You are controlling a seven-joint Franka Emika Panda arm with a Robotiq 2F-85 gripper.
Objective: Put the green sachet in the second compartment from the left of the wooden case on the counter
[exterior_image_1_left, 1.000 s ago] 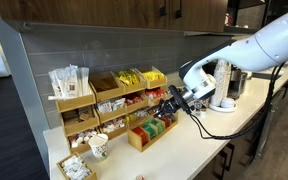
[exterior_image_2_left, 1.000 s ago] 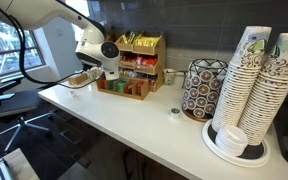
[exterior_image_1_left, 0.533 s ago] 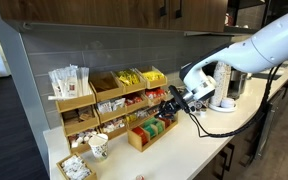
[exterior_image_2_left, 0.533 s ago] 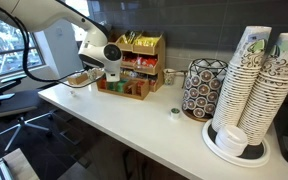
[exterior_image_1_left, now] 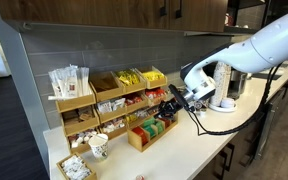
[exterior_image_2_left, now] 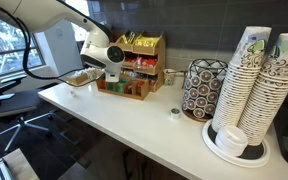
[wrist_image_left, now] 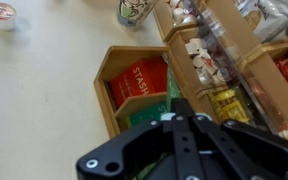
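The wooden case (wrist_image_left: 112,95) lies on the pale counter (wrist_image_left: 44,90), with red sachets (wrist_image_left: 142,78) in one slot and green ones (wrist_image_left: 144,116) in the slot beside it. My gripper (wrist_image_left: 181,100) hovers right over the case, and its fingers look shut on the green sachet (wrist_image_left: 172,82), which shows edge-on as a thin green strip at the fingertips. In both exterior views the gripper (exterior_image_1_left: 167,104) (exterior_image_2_left: 112,74) hangs just above the case (exterior_image_1_left: 147,134) (exterior_image_2_left: 130,90). The gripper body hides the rest of the case's slots.
A taller tiered wooden rack (exterior_image_1_left: 104,100) of packets stands behind the case, against the wall. A pale tray of white packets (exterior_image_1_left: 76,168) and a paper cup (exterior_image_1_left: 99,147) sit at one end. A wire pod holder (exterior_image_2_left: 201,90) and stacked cups (exterior_image_2_left: 256,85) stand further along.
The gripper has turned slightly; nothing else has visibly changed.
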